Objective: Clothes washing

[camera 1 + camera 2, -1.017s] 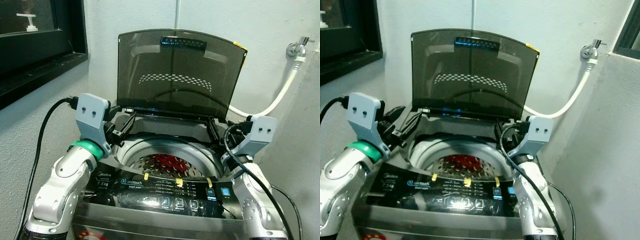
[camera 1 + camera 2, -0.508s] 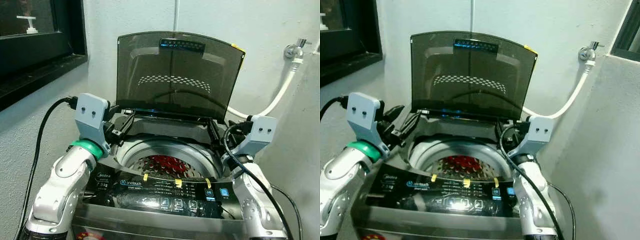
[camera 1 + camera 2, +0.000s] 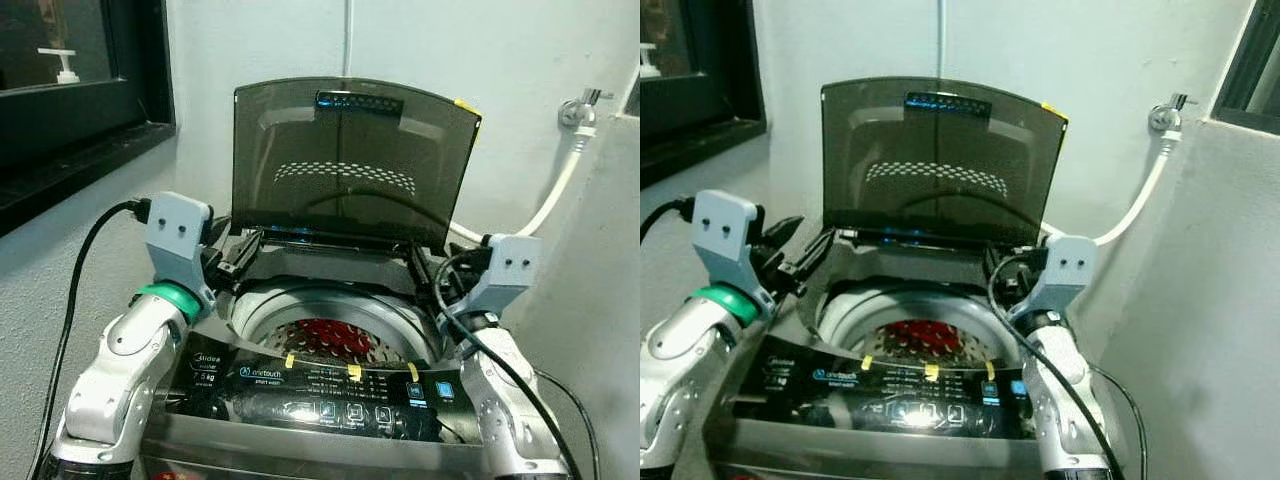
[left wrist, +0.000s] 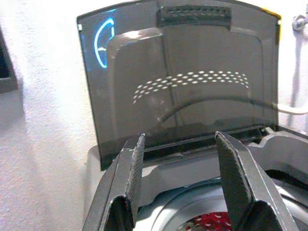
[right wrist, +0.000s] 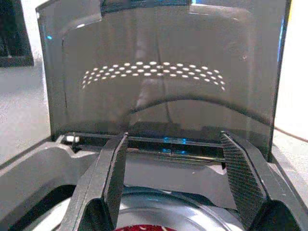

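Observation:
A top-loading washing machine stands before me with its smoked lid [image 3: 355, 160] raised upright. Red clothing [image 3: 332, 335] lies in the perforated steel drum, whose pale rim [image 3: 262, 305] rings it. My left gripper [image 3: 243, 258] hovers over the drum's left rim, fingers open and empty; in the left wrist view it [image 4: 179, 178] points at the lid. My right gripper [image 3: 427, 272] hangs over the right rim, also open and empty, and its wrist view [image 5: 173, 178] faces the lid hinge.
The black control panel [image 3: 330, 388] runs along the machine's front edge. A tap with a white hose [image 3: 562, 178] is on the wall at the right. A dark window ledge [image 3: 80, 150] juts out at the left. Walls stand close on both sides.
The whole picture has slid slightly, so the head camera has moved. Both grippers keep their places beside the drum, open as before.

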{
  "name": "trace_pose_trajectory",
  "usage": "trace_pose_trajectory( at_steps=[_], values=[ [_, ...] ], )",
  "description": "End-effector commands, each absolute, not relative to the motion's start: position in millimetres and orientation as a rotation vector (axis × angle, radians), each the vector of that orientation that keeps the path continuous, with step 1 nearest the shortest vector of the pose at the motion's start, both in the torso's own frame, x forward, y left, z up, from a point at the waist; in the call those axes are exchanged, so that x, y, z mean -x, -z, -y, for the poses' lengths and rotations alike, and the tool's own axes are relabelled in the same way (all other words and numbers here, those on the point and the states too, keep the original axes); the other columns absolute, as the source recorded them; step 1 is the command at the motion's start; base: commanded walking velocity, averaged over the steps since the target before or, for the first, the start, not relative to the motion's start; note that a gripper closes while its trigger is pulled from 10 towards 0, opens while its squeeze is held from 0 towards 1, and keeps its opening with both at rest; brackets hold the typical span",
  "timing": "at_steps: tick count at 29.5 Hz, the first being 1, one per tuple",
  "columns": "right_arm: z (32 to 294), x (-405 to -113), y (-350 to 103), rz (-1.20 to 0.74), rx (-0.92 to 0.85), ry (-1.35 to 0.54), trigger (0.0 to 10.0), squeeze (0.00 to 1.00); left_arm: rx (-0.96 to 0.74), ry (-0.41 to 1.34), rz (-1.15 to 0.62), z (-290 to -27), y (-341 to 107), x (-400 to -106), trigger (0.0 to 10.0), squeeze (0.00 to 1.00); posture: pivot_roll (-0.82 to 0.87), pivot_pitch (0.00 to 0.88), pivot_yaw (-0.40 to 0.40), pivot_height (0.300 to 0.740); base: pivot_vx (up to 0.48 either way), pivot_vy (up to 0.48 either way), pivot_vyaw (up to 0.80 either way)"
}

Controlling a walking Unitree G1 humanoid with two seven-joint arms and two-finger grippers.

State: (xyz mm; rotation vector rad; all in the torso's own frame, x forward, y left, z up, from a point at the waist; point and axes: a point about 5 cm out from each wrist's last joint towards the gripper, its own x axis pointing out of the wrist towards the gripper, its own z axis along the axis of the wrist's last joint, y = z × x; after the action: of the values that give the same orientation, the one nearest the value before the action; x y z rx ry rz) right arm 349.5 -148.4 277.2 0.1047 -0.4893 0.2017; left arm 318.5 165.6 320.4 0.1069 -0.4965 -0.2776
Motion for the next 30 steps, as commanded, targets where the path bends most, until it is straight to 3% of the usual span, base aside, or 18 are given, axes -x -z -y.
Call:
trace_pose_trajectory(
  at_steps=[1, 6, 23, 26, 30],
  values=[
    [147.4, -352.7, -264.7, 0.419, -0.073, -0.218, 10.0, 0.00, -0.106, 0.273, 0.470, -168.5, -314.7, -319.7, 10.0, 0.00, 0.10, 0.000, -0.010, 0.740, 0.000, 0.000, 0.00],
    [148.1, -356.9, -250.9, 0.351, -0.072, -0.208, 10.0, 0.00, -0.088, 0.271, 0.449, -166.2, -309.2, -319.9, 10.0, 0.00, 0.11, 0.000, -0.020, 0.740, 0.000, 0.000, 0.00],
    [150.5, -357.3, -259.1, 0.396, -0.083, -0.195, 10.0, 0.00, -0.064, 0.259, 0.479, -164.1, -315.2, -321.6, 10.0, 0.00, 0.10, 0.000, -0.024, 0.740, 0.000, 0.000, 0.00],
    [150.0, -357.7, -262.1, 0.409, -0.095, -0.199, 10.0, 0.00, 0.112, 0.285, 0.586, -164.5, -345.6, -320.4, 10.0, 0.00, 0.11, 0.003, -0.033, 0.740, 0.000, 0.000, 0.00],
    [149.2, -357.7, -263.2, 0.414, -0.098, -0.202, 10.0, 0.00, 0.099, 0.275, 0.618, -166.9, -353.3, -319.2, 10.0, 0.00, 0.10, 0.004, -0.029, 0.740, 0.000, 0.000, 0.00]
  ],
)
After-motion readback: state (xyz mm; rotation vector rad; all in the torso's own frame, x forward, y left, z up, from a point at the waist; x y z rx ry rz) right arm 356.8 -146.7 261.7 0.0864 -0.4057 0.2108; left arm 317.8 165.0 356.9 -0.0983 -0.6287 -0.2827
